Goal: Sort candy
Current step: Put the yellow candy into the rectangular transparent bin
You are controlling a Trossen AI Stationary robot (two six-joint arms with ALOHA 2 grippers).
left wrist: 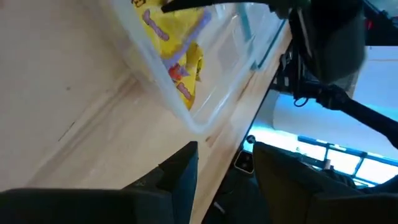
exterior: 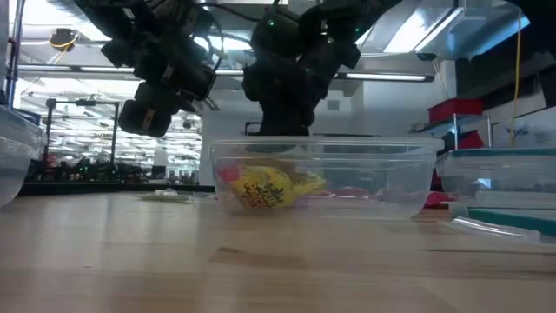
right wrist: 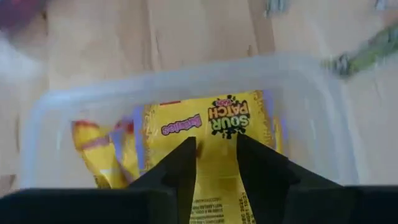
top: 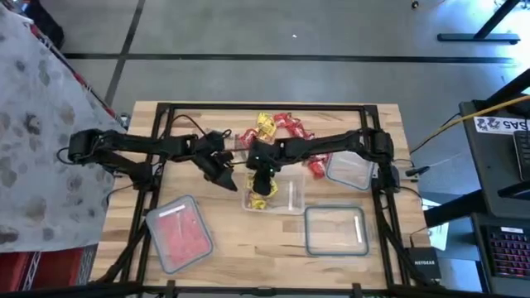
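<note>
Yellow candy packets (right wrist: 211,121) lie on the floor of a clear container (top: 294,203) at the table's middle, and they show through its wall (exterior: 365,174) in the low view. My right gripper (right wrist: 214,146) hangs open just above them, over the container, fingers pointing down, touching nothing. My left gripper (top: 224,174) is open and empty, raised above the table beside the container's left side. Loose red and yellow candy (top: 277,126) lies in a heap on the table behind the container.
A clear container of red candy (top: 178,232) stands near left. A clear lid lies flat near right, and an empty clear container (top: 335,230) stands right of the middle one, with red candy (top: 319,165) beside it. A black frame (top: 265,106) rims the table.
</note>
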